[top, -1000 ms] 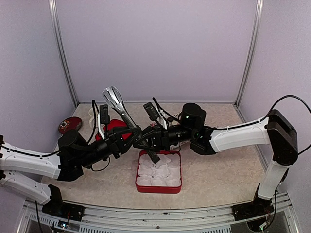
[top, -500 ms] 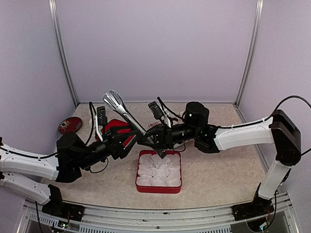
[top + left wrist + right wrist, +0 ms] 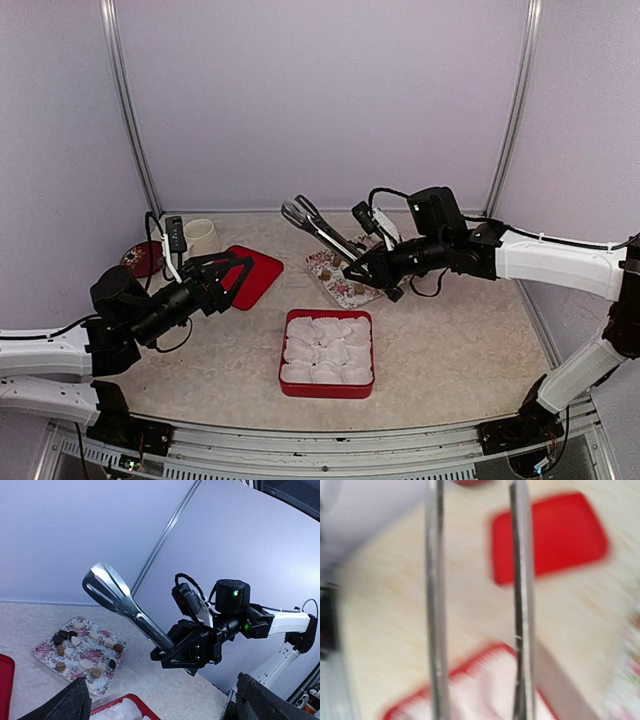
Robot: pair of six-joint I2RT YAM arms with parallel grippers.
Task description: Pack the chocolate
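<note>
On the worktop (image 3: 450, 340) the red box (image 3: 326, 393) sits near the front. Its white paper cups (image 3: 325, 352) look empty, so packing seems barely begun. The red lid (image 3: 258, 275) lies off to its left. The left gripper (image 3: 226, 274) hangs by that lid, jaws wide apart and empty. The right gripper (image 3: 175, 652) has its jaws clamped on the handle of the tongs (image 3: 122, 602), whose long axis slants up toward the back left, blades raised. All the chocolate (image 3: 75, 641) lies on the floral tray (image 3: 47, 652) behind the box; the pieces are too small to show any heading
</note>
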